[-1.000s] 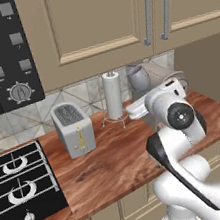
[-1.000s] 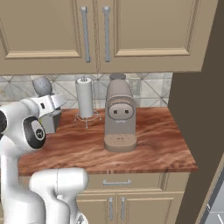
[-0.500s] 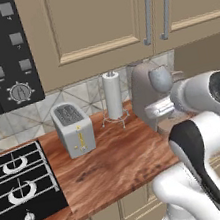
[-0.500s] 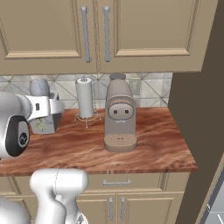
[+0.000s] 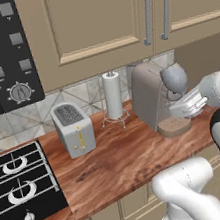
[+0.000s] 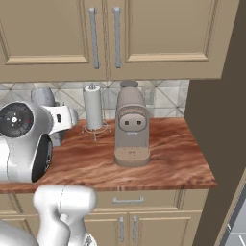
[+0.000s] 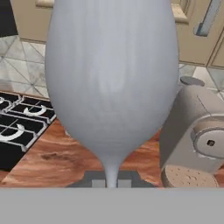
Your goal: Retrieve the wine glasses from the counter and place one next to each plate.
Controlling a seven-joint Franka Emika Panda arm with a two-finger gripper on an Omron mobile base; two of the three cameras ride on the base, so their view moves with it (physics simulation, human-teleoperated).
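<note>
Carrying wine glass: end effector clamped narrow on stem, bowl upright above table, just left of coffee machine. Keep glass vertical, swing slowly clear of machine.

Pretty clearly a home kitchen I'm parked in: beige panelled cabinets over a reddish wood counter with a tiled backsplash. There's a gas stove, a toaster, a paper towel roll and a coffee machine.
</note>
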